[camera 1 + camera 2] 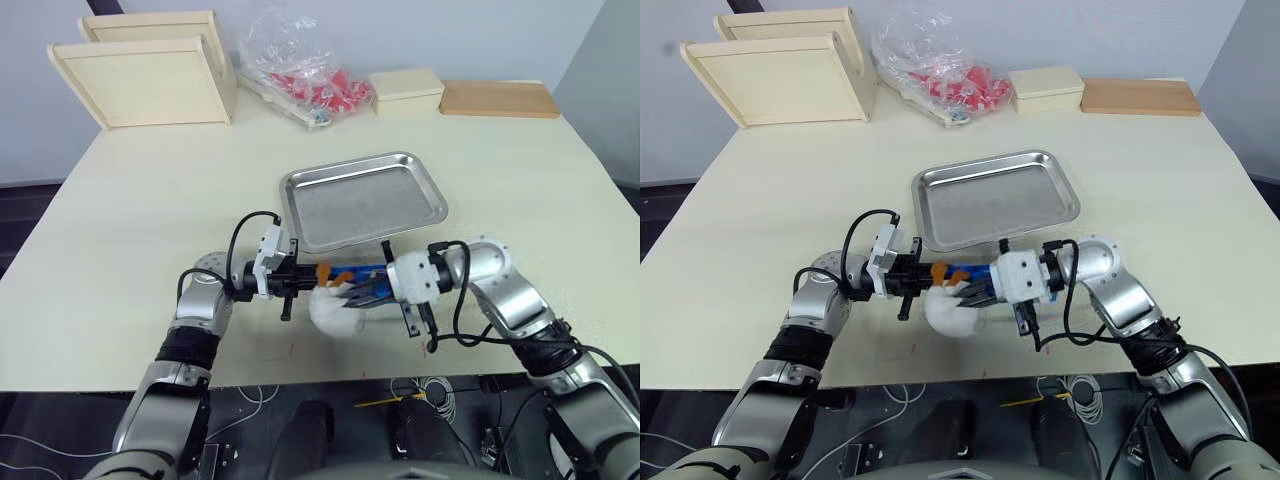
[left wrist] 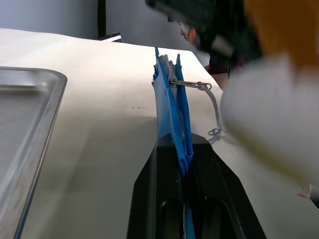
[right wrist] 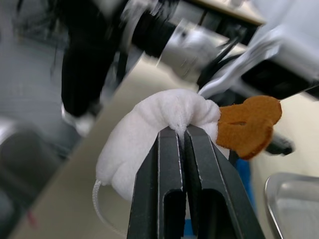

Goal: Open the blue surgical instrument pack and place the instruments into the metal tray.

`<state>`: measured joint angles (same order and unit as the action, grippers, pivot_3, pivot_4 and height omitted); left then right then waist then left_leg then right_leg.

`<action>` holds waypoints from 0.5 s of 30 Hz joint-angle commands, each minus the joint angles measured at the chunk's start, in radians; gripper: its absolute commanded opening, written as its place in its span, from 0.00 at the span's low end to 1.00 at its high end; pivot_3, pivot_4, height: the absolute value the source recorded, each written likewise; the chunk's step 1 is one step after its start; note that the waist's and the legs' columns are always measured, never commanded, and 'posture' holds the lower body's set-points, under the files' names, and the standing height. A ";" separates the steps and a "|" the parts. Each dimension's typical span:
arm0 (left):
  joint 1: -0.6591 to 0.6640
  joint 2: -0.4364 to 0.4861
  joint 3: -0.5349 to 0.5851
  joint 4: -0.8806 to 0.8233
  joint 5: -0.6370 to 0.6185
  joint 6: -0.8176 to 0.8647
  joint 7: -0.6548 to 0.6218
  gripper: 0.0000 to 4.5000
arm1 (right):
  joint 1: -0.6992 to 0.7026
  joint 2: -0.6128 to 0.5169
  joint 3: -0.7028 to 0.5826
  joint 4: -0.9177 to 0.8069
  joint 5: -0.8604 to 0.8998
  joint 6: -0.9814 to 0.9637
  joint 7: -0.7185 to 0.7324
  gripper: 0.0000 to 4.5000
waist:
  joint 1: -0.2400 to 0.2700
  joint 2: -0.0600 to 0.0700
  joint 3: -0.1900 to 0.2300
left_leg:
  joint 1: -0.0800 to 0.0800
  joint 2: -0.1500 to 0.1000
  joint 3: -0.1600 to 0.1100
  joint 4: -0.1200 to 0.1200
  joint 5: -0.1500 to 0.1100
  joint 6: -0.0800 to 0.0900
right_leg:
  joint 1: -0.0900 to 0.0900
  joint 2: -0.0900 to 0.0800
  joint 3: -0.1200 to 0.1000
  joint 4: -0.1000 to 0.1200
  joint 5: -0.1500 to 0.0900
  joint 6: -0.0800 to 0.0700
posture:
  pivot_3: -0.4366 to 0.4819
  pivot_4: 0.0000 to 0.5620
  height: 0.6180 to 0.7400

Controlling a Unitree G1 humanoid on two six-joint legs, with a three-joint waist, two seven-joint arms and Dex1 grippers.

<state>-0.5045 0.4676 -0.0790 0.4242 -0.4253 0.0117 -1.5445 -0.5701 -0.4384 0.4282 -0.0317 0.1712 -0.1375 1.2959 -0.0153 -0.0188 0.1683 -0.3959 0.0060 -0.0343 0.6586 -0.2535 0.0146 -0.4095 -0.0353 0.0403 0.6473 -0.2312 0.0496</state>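
The metal tray (image 1: 363, 200) — shiny, shallow, rounded corners — lies flat. Just beside its near rim, the blue surgical instrument pack (image 2: 172, 114) is held on edge above the table, a small metal clip on a cord poking out.

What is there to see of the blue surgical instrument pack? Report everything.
The blue surgical instrument pack is bright-blue and looks like thin fabric, held on edge just above the table's near side, in front of the metal tray. The left end effector is shut on one end; a small metal clip on a cord pokes out from between its layers. The right end effector pinches a white soft lump beside it.
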 commanded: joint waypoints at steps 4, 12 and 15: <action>-0.006 -0.005 -0.006 0.005 0.009 -0.013 -0.021 0.00 | -0.016 -0.018 0.010 -0.010 -0.018 -0.091 0.036 0.56 | 0.001 0.000 0.000 | 0.000 0.000 0.000 0.002 0.000 0.000 | 0.000 0.000 0.000 0.001 0.000 0.000 | 0.48 0.27 1.00; 0.005 -0.006 -0.004 -0.002 0.010 -0.014 -0.016 0.00 | -0.025 -0.045 -0.147 -0.062 0.156 0.022 -0.007 0.99 | 0.003 0.000 0.000 | -0.001 0.000 -0.001 0.008 0.000 0.000 | 0.000 0.000 0.000 0.006 0.000 0.000 | 0.48 0.27 1.00; 0.006 -0.007 -0.004 -0.001 0.010 -0.015 -0.015 0.00 | -0.014 -0.075 -0.226 -0.072 0.247 0.147 -0.029 0.99 | 0.003 0.000 0.000 | -0.001 0.000 -0.002 0.008 0.000 0.000 | 0.000 0.000 0.000 0.007 0.000 0.000 | 0.48 0.27 1.00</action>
<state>-0.5037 0.4621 -0.0793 0.4250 -0.4221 0.0063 -1.5446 -0.5849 -0.4919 0.2699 -0.0748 0.3430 -0.0675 1.2833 -0.0127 -0.0189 0.1683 -0.3968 0.0064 -0.0361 0.6669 -0.2536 0.0148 -0.4092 -0.0355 0.0403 0.6540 -0.2311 0.0495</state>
